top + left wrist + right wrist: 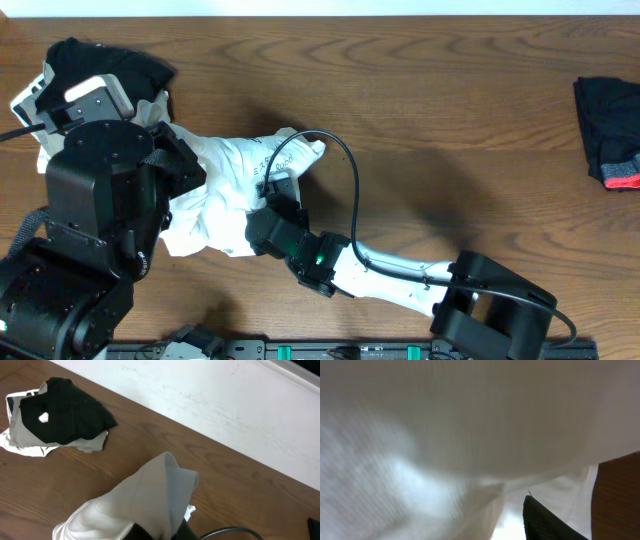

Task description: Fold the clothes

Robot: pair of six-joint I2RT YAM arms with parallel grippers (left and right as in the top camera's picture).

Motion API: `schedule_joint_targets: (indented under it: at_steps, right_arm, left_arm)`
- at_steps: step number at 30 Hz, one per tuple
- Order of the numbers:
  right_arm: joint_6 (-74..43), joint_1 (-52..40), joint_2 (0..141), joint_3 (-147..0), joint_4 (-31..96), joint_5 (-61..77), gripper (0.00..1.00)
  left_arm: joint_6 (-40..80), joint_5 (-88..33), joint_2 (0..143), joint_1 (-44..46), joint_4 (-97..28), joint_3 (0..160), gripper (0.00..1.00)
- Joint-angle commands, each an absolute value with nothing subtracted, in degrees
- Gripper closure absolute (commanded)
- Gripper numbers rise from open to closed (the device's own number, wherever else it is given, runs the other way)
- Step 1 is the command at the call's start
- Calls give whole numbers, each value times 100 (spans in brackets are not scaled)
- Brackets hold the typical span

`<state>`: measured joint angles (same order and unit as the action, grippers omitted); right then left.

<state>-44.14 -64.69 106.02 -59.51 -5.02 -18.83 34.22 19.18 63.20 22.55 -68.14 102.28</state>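
Note:
The clothes, a white T-shirt (225,170) with black print, lie bunched on the left half of the wooden table. My left gripper (162,534) is shut on a fold of the shirt (150,495), which rises in a peak from between its jaws. In the overhead view this gripper (188,165) is at the shirt's left side, mostly under the arm. My right gripper (270,188) presses into the shirt's lower right part. White cloth (445,425) fills the right wrist view. Only one dark finger (550,522) shows; the cloth hides the other.
A black garment with a white spot (110,60) (65,410) lies on pale cloth at the far left corner. A black garment with red trim (610,130) sits at the right edge. A black cable (352,180) loops over the right arm.

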Motion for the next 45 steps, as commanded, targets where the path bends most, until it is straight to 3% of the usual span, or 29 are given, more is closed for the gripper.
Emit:
schedule_joint_targets:
  at_steps: [1,5,7,9,11,14,24,35,45]
  right_arm:
    - [-4609,-6495,10768,-5951,-543,-1973,45]
    - [-4630,-6490,11013,-5951,-607,-1970,46]
    - [-4628,-6488,11078,-5953,-652,-1970,52]
    - [-4628,-6479,11104,-5951,-668,-2018,60]
    - [-4626,-6477,11107,-5951,-666,-2110,79]
    - [-4624,-6442,11104,-5951,-646,-2276,98]
    - [-4178,-5859,10562,-5959,58,-2300,99]
    - [-3286,-4458,7961,-5959,2394,-2521,98]
    - [-3046,-3378,6130,-5959,3649,-2506,99]
  left_arm:
    - [3326,1876,6283,2231,-6834,10418,94]
    - [3323,1855,6281,2231,-6899,10591,94]
    - [3323,1852,6281,2231,-6947,10654,94]
    - [3323,1850,6281,2231,-6982,10691,94]
    - [3323,1852,6278,2231,-6993,10715,94]
    - [3317,1852,6278,2231,-7048,10770,94]
    - [3170,1874,6278,2231,-7223,11074,94]
    - [3175,1848,6278,2231,-7349,11137,94]
    - [3175,864,6285,2231,-7349,11135,94]
